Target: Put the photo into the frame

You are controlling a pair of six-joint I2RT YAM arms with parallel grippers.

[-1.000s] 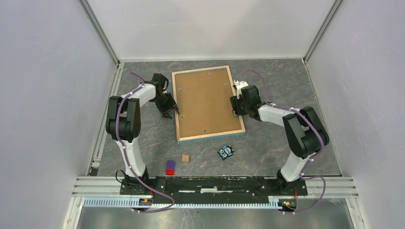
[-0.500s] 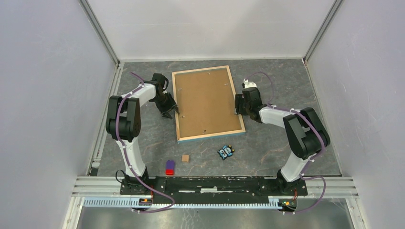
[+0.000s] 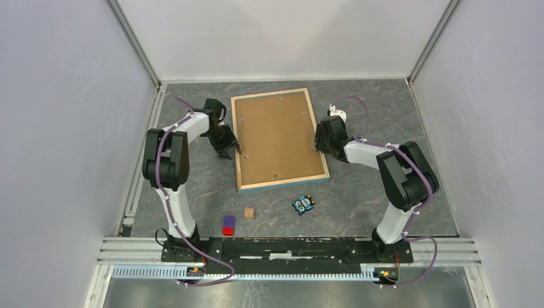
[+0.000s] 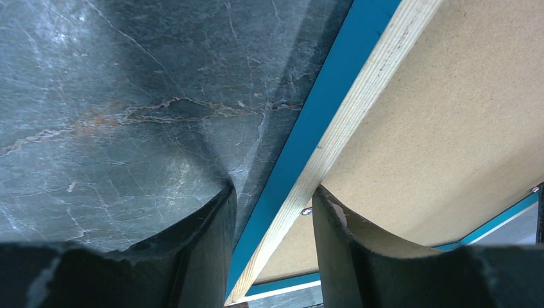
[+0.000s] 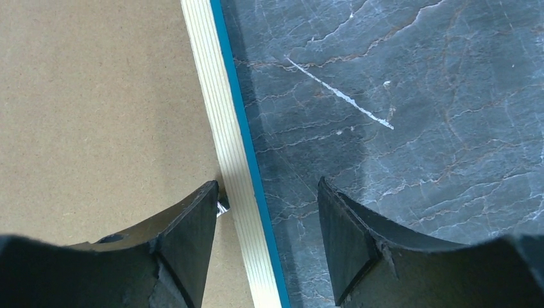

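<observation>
dark marbled bench (image 3: pixel 378 106), pale walls (image 3: pixel 58 128), frame (image 3: pixel 284 181) face down, left tool (image 4: pixel 272 192), right tool (image 5: pixel 268 186) half-open astride rims, toy (image 3: pixel 303 204), cube (image 3: pixel 249 212), block (image 3: pixel 228 225) nearer

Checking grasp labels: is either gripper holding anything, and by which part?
Right gripper holds nothing: open jaws straddle the thin blue-and-wood rectangular frame's rim. Left gripper straddles the opposite rim; grip unclear.

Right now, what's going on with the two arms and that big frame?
The frame lies face down on the table, with the brown backing board sitting in it. The left gripper straddles the frame's left rim and the right gripper straddles its right rim. Both have open jaws, one finger over the board and one over the table. The photo is not visible.
</observation>
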